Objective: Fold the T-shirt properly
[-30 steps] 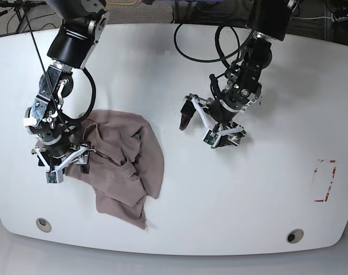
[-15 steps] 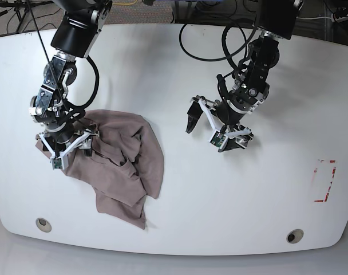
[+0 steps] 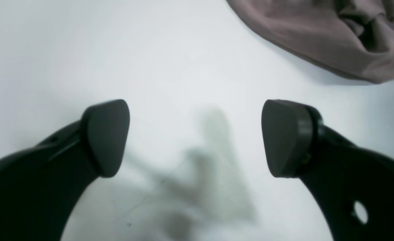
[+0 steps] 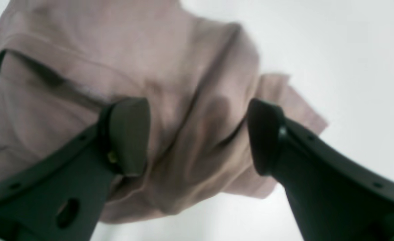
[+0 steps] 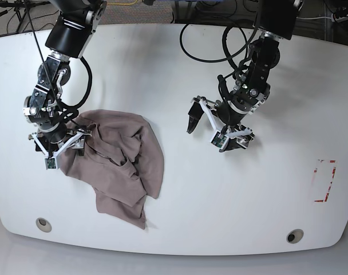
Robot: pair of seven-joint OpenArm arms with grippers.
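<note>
Surface: white tabletop (image 5: 231,212), with a round fitting (image 5: 43,224) near each front corner and a red marking (image 5: 332,184) toward the base view's right edge.
T-shirt: the mauve-brown T-shirt (image 5: 114,180) lies on the base view's left part of the table, bunched and creased, with one narrow section reaching toward the front edge.
Latest change: over the last half second the right gripper (image 4: 198,137) has shifted a little toward the table's outer side, while the cloth looks much the same in the base view.
Right gripper: fingers spread wide above the outer part of the bundle, nothing visibly pinched between them; whether a fingertip brushes the fabric, I cannot tell.
Left gripper: (image 3: 196,139) also spread and empty, over bare table beside the shirt, nearly where it was half a second ago.
Meaning for the task: the small shift seems to be aiming for a grip, not making a fold; I judge the work to be at an early, untangling stage.
Next need: probably a pinch on one outer layer or edge, then spreading the shirt flat.
Risk: closing on the ridges could catch several layers and tighten the bunch.
</note>
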